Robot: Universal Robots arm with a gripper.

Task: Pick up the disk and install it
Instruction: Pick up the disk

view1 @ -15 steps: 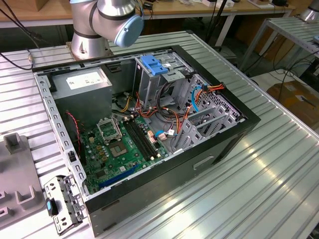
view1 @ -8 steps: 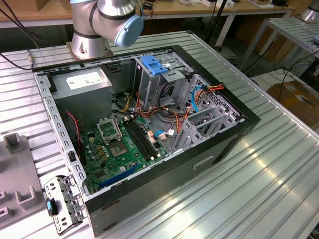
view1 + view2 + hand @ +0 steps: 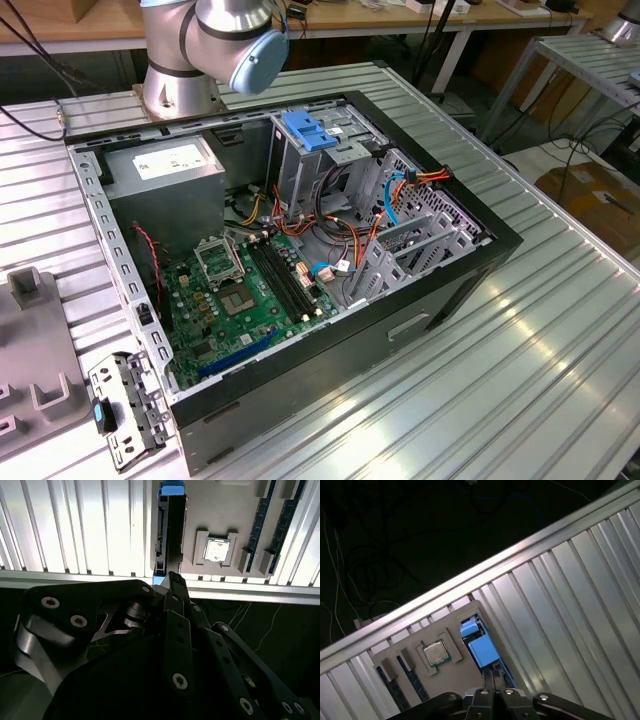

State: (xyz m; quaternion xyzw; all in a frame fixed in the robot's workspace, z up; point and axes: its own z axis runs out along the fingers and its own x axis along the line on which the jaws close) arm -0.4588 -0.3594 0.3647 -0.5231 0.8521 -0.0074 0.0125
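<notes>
The disk stands on its edge in a slot of a grey holder tray, with its blue carrier showing at both ends. In the first wrist view the disk shows blue plastic on its upper edge. My gripper hangs some way above the disk, in line with its near end and apart from it. Its black jaws look shut with nothing between them, and the gripper is also at the edge of the first wrist view. The open computer case lies on the ribbed metal table.
On the holder tray beside the disk sit a processor chip and memory sticks. In the case are a grey drive cage with a blue latch, a power-supply box, cables and a green motherboard. The table edge runs close by.
</notes>
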